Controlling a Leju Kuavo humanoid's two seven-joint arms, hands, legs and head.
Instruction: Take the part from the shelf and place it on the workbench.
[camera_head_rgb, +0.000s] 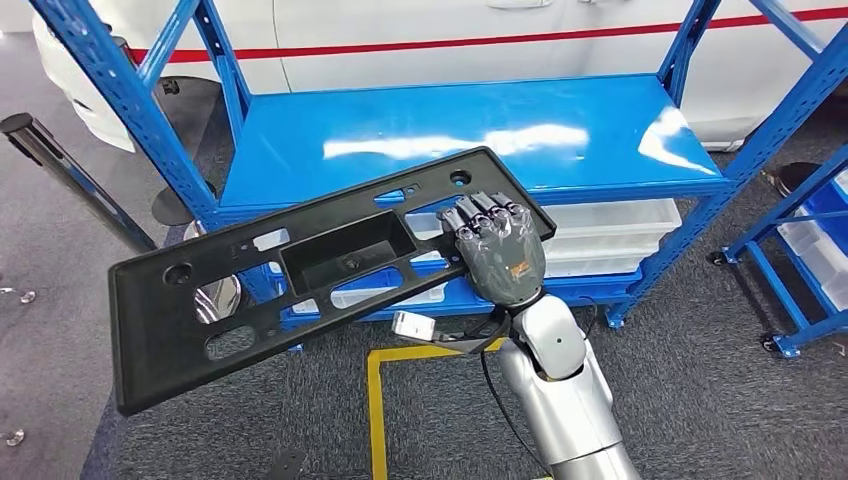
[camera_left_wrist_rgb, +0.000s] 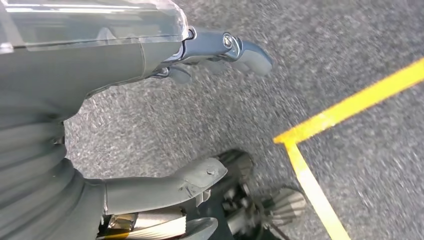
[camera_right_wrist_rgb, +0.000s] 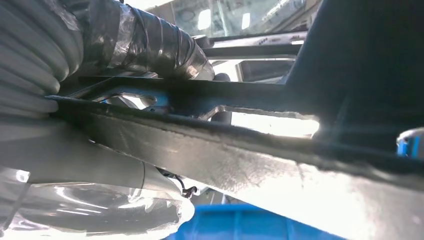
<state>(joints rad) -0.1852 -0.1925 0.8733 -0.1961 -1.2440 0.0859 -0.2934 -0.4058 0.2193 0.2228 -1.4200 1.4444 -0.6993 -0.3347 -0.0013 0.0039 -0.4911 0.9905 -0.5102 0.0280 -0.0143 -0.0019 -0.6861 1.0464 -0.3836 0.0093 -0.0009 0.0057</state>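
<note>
The part is a long flat black plastic panel with a rectangular recess and several cut-outs. It hangs in the air, tilted, in front of the blue shelf, its left end low and near me. My right hand grips the panel's right end, fingers over the top face and thumb beneath. The right wrist view shows the panel's edge clamped under the taped fingers. My left hand hangs over the grey floor with fingers apart, holding nothing.
The blue shelf's top board is bare; white bins sit on its lower level. A second blue rack stands at right, and a white car body behind. Yellow floor tape marks the grey carpet. A black post leans at left.
</note>
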